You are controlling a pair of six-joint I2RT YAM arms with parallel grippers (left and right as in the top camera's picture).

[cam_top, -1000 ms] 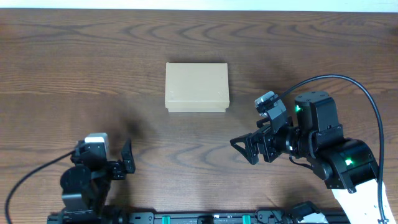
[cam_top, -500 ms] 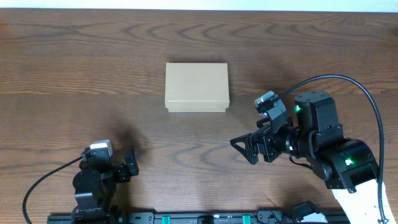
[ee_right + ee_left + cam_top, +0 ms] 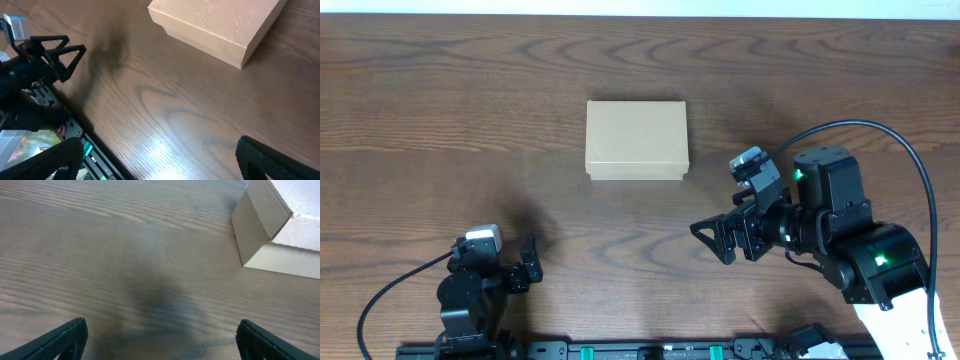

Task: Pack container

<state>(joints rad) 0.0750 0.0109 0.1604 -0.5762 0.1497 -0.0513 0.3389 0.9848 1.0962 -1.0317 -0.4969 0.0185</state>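
The container [image 3: 636, 139] is a tan cardboard box with its lid shut, lying flat at the middle of the wooden table. It also shows in the left wrist view [image 3: 272, 227] at the top right and in the right wrist view [image 3: 217, 22] at the top. My left gripper [image 3: 525, 267] is open and empty, low at the front left, well short of the box. My right gripper [image 3: 712, 240] is open and empty, at the front right of the box and apart from it. Its fingers frame bare wood in the right wrist view [image 3: 160, 157].
The dark wood table [image 3: 470, 110] carries only the box. A black rail with green clips [image 3: 650, 351] runs along the front edge. A black cable [image 3: 880, 135] loops over the right arm. The left arm shows in the right wrist view [image 3: 40, 55].
The left arm lowered toward the table between the earliest frame and half a second ago. It has since stayed still. The right arm and the box have not moved.
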